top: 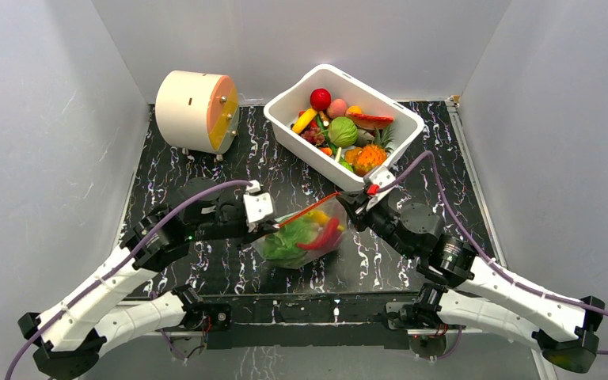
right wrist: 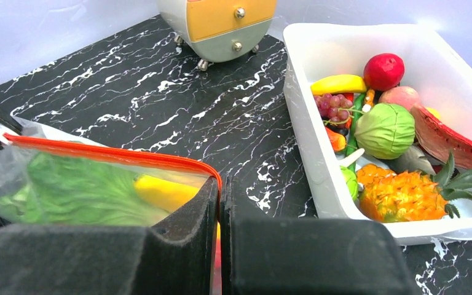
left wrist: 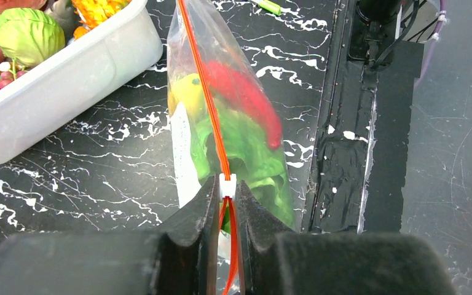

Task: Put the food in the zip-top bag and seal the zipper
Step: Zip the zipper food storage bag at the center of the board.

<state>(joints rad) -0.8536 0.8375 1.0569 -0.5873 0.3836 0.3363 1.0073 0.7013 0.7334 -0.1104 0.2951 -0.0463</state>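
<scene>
Seemingly zipper (orange) inside left hand.

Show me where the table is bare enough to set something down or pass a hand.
Bare tabletop lies between the cream cylinder and the white tub, and in front of the cylinder down to the left arm. Crowded: the centre, where both jaws clamp the bag by its zipper, and the tub itself, full of food.
</scene>
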